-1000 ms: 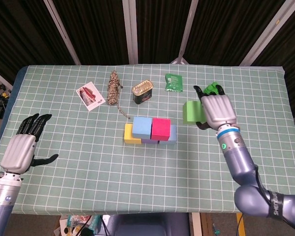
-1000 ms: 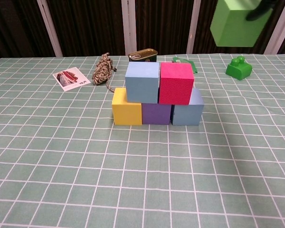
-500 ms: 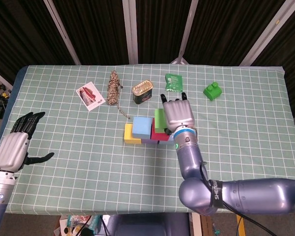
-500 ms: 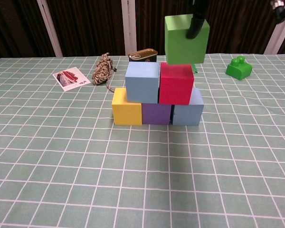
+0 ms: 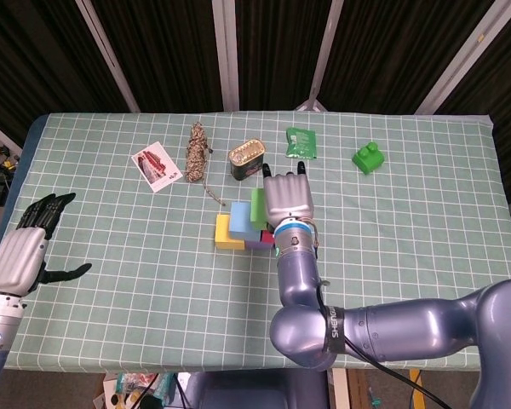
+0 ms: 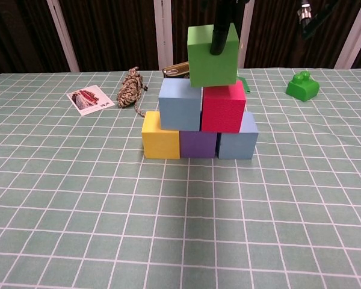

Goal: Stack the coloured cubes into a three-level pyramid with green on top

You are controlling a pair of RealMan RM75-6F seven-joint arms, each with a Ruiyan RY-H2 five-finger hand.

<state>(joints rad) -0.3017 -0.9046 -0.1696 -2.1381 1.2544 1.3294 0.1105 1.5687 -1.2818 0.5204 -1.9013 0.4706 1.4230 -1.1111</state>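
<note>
Green cube (image 6: 213,55) held by right robot hand (image 5: 288,199), fingers clasped round it, over seam of light-blue cube (image 6: 180,104) and pink cube (image 6: 223,106); contact unclear. Two lower levels built; release remains. Cubes matte, foam-like, square-edged. Left robot hand (image 5: 27,253) empty, fingers spread. Table (image 6: 78,205): gridded green cloth.

The right hand (image 5: 287,199) hangs over the cube stack (image 6: 198,123) with the green cube (image 6: 213,55) in its fingers. Just behind it stand the tin can (image 5: 246,160) and the green packet (image 5: 301,143); the rope bundle (image 5: 197,152) lies off to its left. Off to its right the counter (image 5: 426,230) lies bare, bar the green toy block (image 5: 367,158). Near the left hand (image 5: 21,256), seemingly nothing stands.
</note>
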